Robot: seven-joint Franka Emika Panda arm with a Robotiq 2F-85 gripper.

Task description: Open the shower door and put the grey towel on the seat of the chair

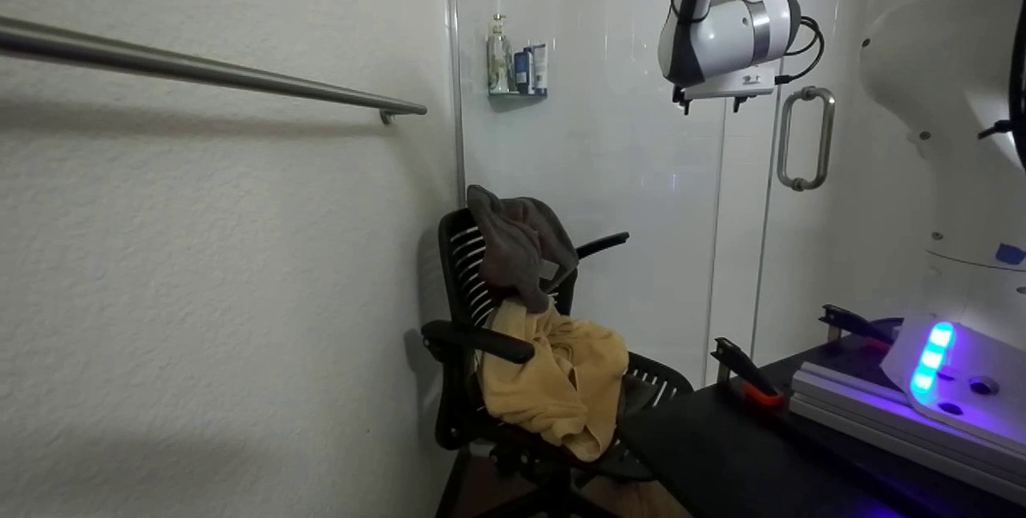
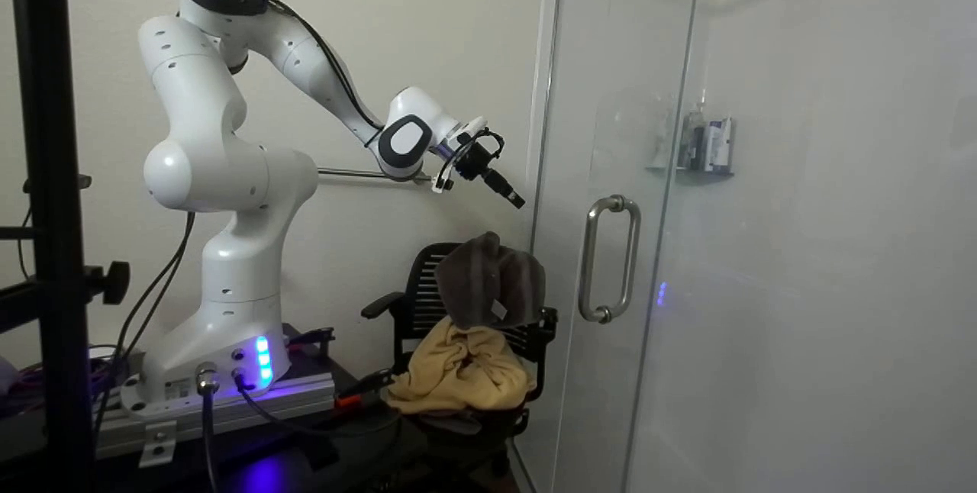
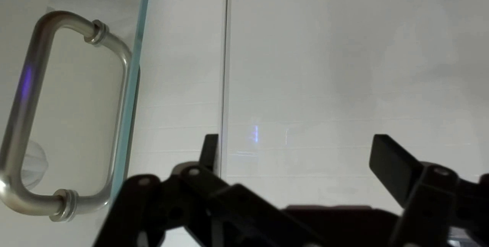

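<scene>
My gripper (image 3: 294, 151) is spread wide, its two dark fingers (image 3: 397, 170) well apart in front of a pale glass panel (image 3: 324, 67). Left of them in the wrist view, and not touching them, is the silver loop handle (image 3: 26, 86) of the shower door (image 2: 607, 371), which stands ajar, its edge apart from the panel. My white arm (image 2: 221, 142) rises from a black table (image 1: 737, 454). In both exterior views, a black office chair (image 1: 481, 340) stands in the corner between a textured wall (image 1: 240, 301) and the glass. The grey towel (image 2: 477, 279) is draped over its slatted backrest (image 2: 424, 291), a small pale tag (image 2: 498, 310) showing; its lower end meets a mustard-yellow cloth (image 1: 561, 382) heaped on the seat (image 1: 665, 374). A small shelf (image 1: 518, 94) holds bottles (image 1: 498, 65), and a metal bar (image 1: 200, 70) runs along the wall.
</scene>
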